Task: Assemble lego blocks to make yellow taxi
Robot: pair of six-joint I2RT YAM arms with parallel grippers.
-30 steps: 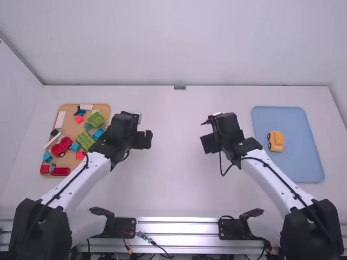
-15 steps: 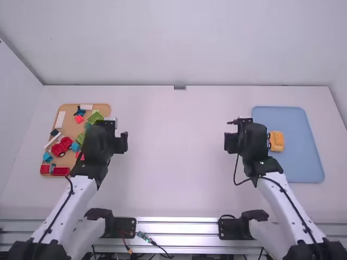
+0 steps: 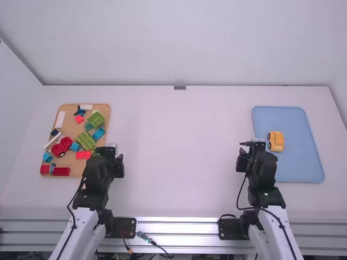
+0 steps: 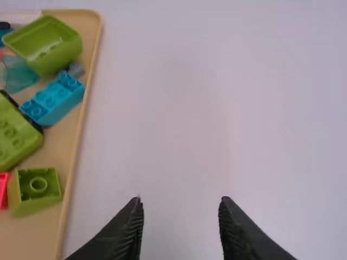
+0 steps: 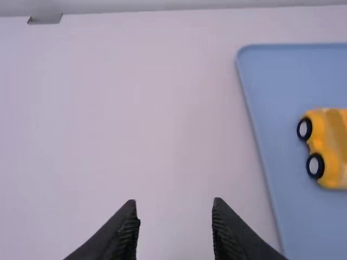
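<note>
Behind white table (image 3: 179, 162), pale wall (image 3: 179, 49)

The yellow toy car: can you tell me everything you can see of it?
The toy car has a rounded, yellow-orange body that looks like smooth plastic. Two black wheels with pale hubs show along one side, facing the middle of the table. It seems to stand upright on its wheels. It sits left of centre on the blue tray, inside the rim, and only the tray touches it.

A rounded yellow plastic taxi (image 3: 276, 141), black wheels leftward, lies on the right-hand blue tray (image 3: 303, 165); multicoloured plastic blocks (image 3: 85, 141) crowd the left-hand tan tray (image 3: 69, 128).
</note>
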